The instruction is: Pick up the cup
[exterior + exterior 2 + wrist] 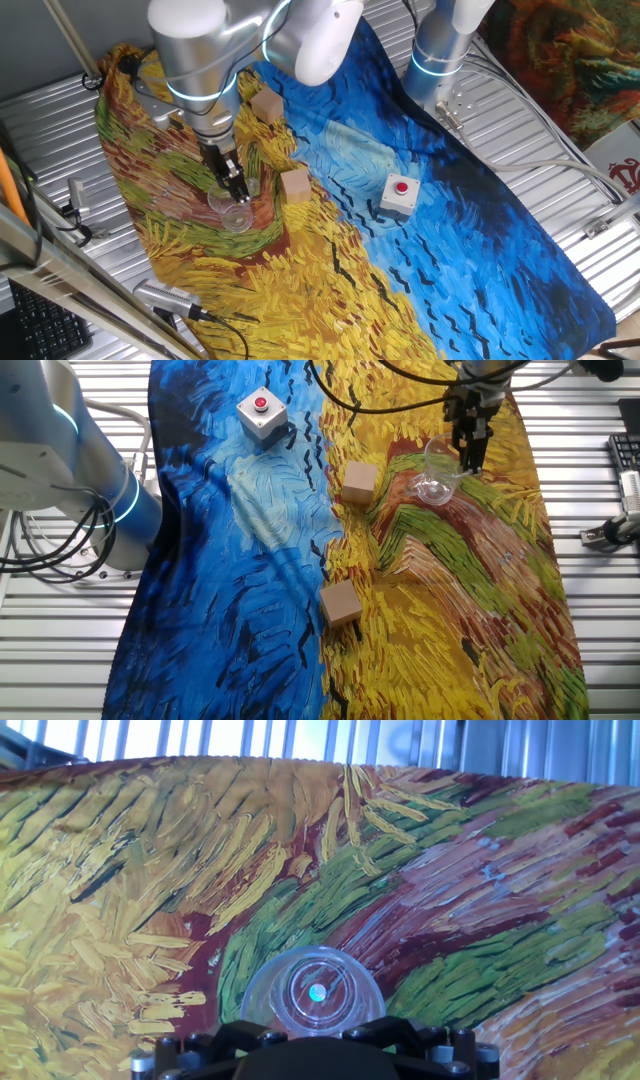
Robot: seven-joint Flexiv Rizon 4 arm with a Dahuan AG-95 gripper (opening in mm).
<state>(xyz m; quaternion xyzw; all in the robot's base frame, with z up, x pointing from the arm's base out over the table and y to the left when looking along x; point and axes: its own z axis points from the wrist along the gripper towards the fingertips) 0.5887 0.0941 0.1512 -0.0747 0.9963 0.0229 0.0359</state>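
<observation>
One transparent cup (313, 993) is filling the bottom middle of the hand view, its round rim facing the camera and its near edge running under the black gripper body at the frame's lower border. In one fixed view the gripper (234, 187) is pointing down at the cup (232, 210), its dark fingers (238, 183) reaching the rim, and the cup is sitting on the yellow, green and brown part of the painted cloth (330, 290). In the other fixed view the gripper (468, 452) is overlapping the cup's (436, 473) rim on one side, and the cup is appearing tilted there, though the clear walls make that hard to judge. I cannot tell whether the fingers are pinching the wall or standing apart around it. Just beside the cup, a tan wooden cube (295, 185) is resting on the cloth, and a second wooden cube (267, 106) is lying farther back near the arm (195, 60). Farther out on the blue part of the cloth, a white box with a red button (399, 193) is sitting well apart from the cup. Ribbed metal table (560, 170) is showing around the cloth's edges.
</observation>
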